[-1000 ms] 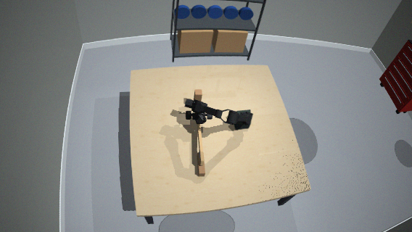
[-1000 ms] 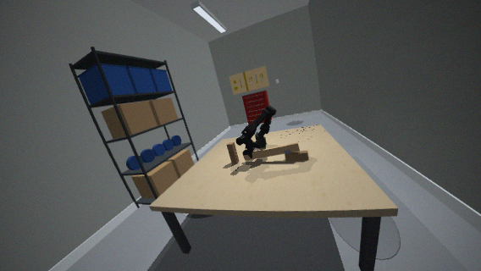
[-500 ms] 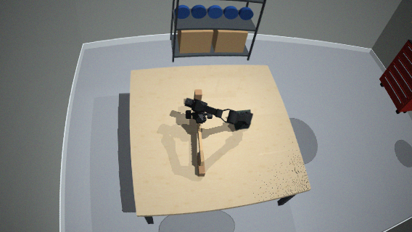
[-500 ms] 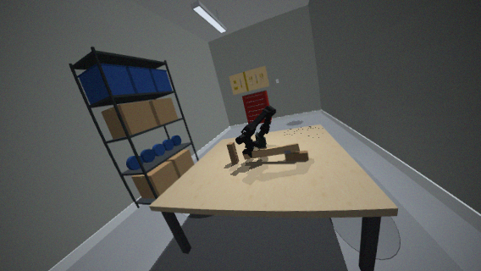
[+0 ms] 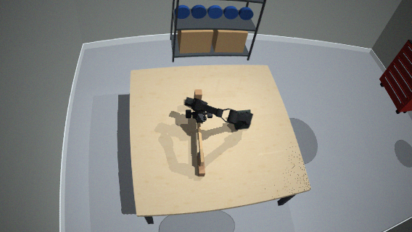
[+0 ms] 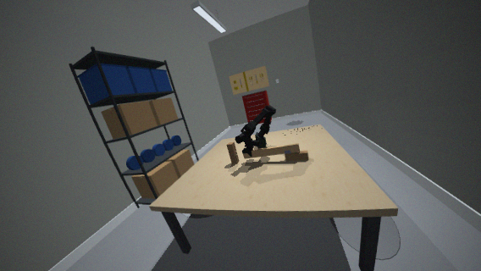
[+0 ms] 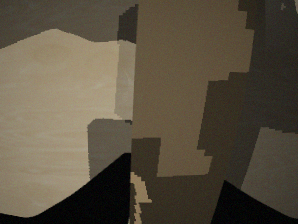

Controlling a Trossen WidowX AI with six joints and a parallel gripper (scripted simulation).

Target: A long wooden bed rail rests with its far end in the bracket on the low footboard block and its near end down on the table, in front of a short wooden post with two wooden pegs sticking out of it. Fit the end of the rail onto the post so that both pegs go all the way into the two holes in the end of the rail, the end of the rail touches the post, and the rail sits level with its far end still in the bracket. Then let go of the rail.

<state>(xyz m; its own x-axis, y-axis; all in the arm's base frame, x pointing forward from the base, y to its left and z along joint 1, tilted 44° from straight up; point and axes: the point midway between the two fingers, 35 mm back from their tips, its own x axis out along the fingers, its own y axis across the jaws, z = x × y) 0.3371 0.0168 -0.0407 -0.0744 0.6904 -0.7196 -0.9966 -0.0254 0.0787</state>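
The long wooden rail (image 5: 200,143) (image 6: 275,151) (image 7: 190,60) is raised off the table at its near end, its shadow below it. It looks close to level, the near end a little lower in the exterior view. Its far end is at the footboard block (image 5: 202,172) (image 6: 301,157); the bracket seat is too small to judge. My gripper (image 5: 199,120) (image 6: 247,153) (image 7: 154,164) is shut on the rail close to its near end. The short post (image 5: 198,93) (image 6: 232,153) stands upright beyond that end, with a small gap between them in the exterior view. The pegs and holes are hidden.
The arm's base (image 5: 241,119) stands on the table (image 5: 163,188) (image 6: 262,195) to the side of the rail, and the arm reaches across over the rail's near end. A shelf rack (image 5: 214,25) and a red cabinet (image 5: 399,80) stand off the table.
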